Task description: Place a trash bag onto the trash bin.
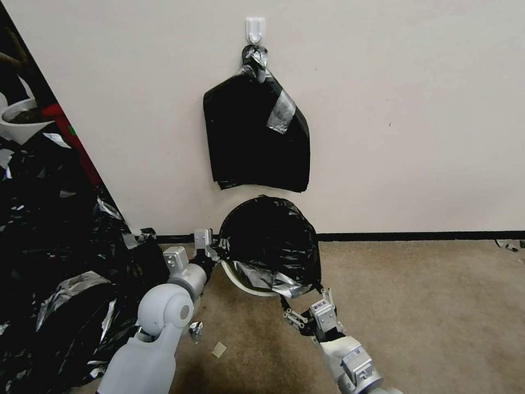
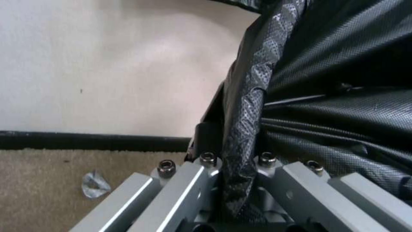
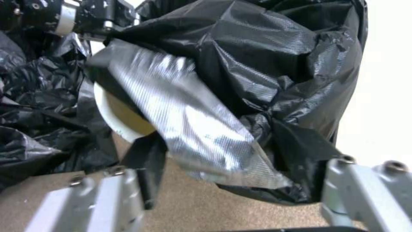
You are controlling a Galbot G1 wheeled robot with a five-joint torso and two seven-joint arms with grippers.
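Observation:
The glossy black trash bag (image 1: 270, 241) is draped over the cream-white trash bin (image 1: 239, 283), which leans toward me on the carpet by the wall. Only the near rim of the bin (image 3: 112, 124) peeks out below the plastic. My left gripper (image 1: 212, 250) is at the bag's left edge, shut on a twisted fold of the trash bag (image 2: 240, 135), which runs between its fingers (image 2: 201, 180). My right gripper (image 1: 309, 310) is just below the bag's near right edge. It stands open (image 3: 231, 170), fingers wide apart, with the bag's hem hanging between them.
A flat stack of black bags (image 1: 254, 137) with grey tape hangs from a white hook (image 1: 255, 30) on the wall above the bin. A sprawling heap of black sheeting (image 1: 54, 257) fills the left side. Small scraps (image 1: 219, 349) lie on the carpet.

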